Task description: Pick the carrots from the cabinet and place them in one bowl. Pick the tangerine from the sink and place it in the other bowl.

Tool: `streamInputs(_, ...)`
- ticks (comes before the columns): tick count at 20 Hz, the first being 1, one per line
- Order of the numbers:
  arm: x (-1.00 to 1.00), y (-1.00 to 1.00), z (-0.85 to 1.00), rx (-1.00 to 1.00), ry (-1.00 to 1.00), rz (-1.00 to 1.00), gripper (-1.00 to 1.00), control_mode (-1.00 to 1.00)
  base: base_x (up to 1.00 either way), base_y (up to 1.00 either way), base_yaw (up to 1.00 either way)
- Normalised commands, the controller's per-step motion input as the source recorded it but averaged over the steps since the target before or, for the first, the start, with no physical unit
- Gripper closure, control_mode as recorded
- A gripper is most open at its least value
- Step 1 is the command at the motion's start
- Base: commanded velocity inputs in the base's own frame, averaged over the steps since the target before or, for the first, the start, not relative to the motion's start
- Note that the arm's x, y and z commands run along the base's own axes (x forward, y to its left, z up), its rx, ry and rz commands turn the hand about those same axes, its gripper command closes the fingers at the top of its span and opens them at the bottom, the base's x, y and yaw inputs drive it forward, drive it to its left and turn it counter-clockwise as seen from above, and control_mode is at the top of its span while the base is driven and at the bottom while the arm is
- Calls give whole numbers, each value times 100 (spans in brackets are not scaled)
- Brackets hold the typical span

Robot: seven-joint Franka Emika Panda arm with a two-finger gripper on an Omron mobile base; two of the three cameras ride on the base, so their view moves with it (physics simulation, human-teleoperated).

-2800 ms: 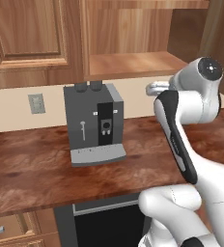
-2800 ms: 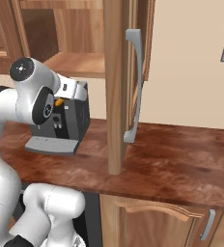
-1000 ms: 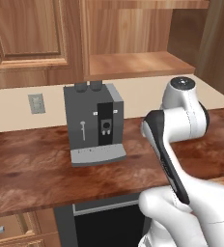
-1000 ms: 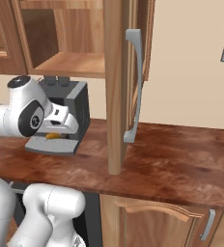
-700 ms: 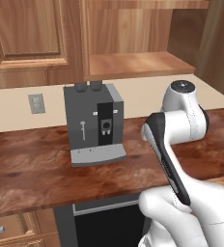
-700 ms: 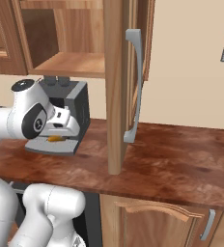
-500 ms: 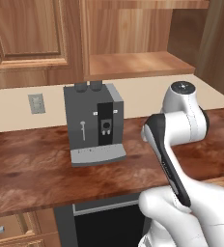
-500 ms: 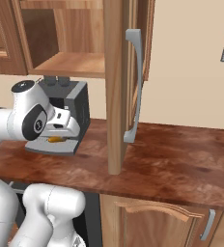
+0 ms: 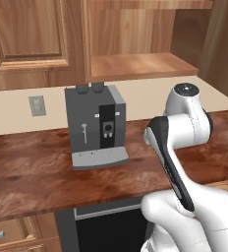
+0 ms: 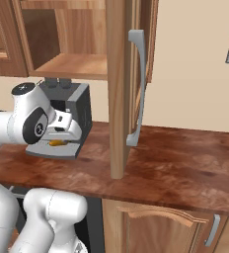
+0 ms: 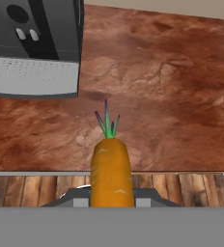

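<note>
You have an orange, tapered carrot (image 11: 111, 171) with a smooth, glossy skin and a short tuft of green leaf stalks, tinged purple at the tips, pinched in the tool (image 11: 112, 198); the jaws are closed tight on its thick body and the leafy end points away from the hand, out over the tabletop. In the hand view the carrot hangs above the front edge of the reddish-brown, marbled wooden tabletop (image 11: 172, 82), with pale wood floor planks showing below that edge. In the right base view you can see a sliver of that same orange carrot (image 10: 56, 143) under the white hand, just in front of the base of the dark grey, boxy coffee machine (image 10: 74, 116). The coffee machine (image 9: 97, 125) stands on the tabletop (image 9: 32, 170) under the open shelf compartment of the warm brown wooden wall cabinet (image 9: 135, 64), whose panelled door (image 10: 120, 84) with its long silver handle stands swung open toward you in the right base view. The machine's front carries a black panel with small pale controls and a perforated grey drip tray; any marking there is too small to read, and you will find no legible writing on the carrot either.
</note>
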Motion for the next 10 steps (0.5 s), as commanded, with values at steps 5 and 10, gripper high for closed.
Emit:
streamInputs(5,0,0,0,0,0,0,100,100,-19,0,0)
streamInputs(10,0,0,0,0,0,0,100,100,-48,-1,0)
